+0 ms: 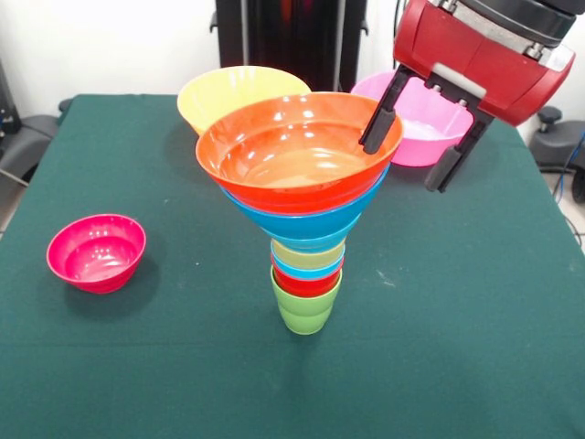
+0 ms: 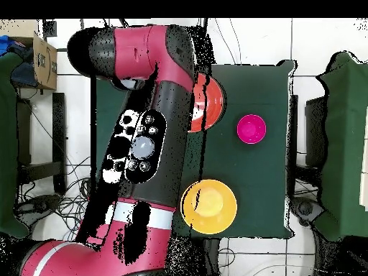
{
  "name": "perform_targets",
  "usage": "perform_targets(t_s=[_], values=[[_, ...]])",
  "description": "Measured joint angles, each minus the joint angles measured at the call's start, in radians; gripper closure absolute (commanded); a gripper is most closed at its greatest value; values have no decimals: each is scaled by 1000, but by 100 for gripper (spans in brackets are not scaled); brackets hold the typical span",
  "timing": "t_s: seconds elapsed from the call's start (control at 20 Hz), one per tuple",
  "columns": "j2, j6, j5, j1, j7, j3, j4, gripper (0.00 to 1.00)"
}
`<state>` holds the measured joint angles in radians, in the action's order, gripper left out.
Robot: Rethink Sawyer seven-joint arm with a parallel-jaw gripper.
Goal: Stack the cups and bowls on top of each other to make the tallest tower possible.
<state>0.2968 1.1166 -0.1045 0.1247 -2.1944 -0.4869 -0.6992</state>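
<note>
The tower (image 1: pixel 306 238) stands mid-table: a lime green cup (image 1: pixel 306 309) at the base, then red, light blue and yellow cups, a blue bowl (image 1: pixel 306 224) and a wide red-orange bowl (image 1: pixel 297 155) on top. My gripper (image 1: pixel 404 165) hangs open at the top bowl's right rim. One finger (image 1: pixel 379 119) crosses the bowl's inside and the other lies outside, in front of the pink bowl (image 1: pixel 425 128). Nothing is held. In the overhead view the arm hides the gripper, and only part of the red-orange bowl (image 2: pixel 210 100) shows.
A yellow-orange bowl (image 1: pixel 228 91) (image 2: pixel 208 206) sits behind the tower, and the pink bowl sits to its right. A small magenta bowl (image 1: pixel 96 251) (image 2: pixel 251 129) rests alone at the left. The green table (image 1: pixel 475 347) ends close behind the two large bowls.
</note>
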Motion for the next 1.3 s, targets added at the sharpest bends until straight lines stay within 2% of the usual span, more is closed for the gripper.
perform_targets(t_s=[0.5,1.3], values=[[3,-57,0,0,0,3,-19,0],[6,-67,0,0,0,7,-29,0]])
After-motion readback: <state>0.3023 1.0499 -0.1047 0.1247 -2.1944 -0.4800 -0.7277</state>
